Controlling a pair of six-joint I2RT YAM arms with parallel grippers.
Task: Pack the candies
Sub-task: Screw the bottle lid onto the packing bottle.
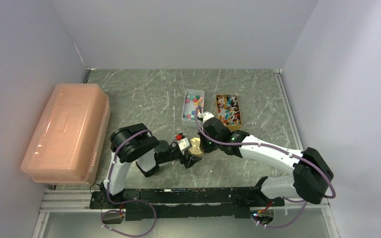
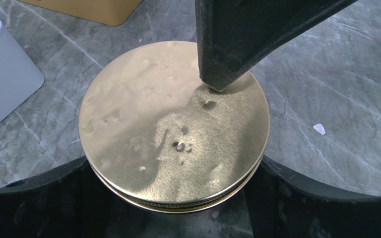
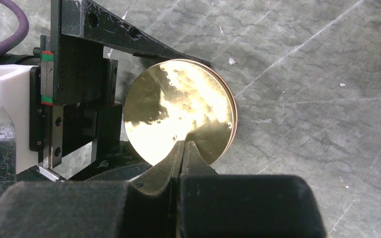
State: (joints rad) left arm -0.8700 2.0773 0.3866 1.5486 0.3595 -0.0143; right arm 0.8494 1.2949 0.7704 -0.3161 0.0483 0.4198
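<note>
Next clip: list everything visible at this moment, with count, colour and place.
storage box: one, translucent pink, lidded, left side of the table
white tray: one, white, far centre of the table
candies: many, mixed pink, green, blue and red, in the white tray
tan tray: one, tan, just right of the white tray
small pieces: many, mixed colours, in the tan tray; too small to identify
jar: one, gold lid on, centre near the arms
table: one, grey-green marbled
walls: three, white, around the table
left end effector: one, black, fingers clasping the jar's sides below the lid
right end effector: one, black, shut, tips on the lid
</note>
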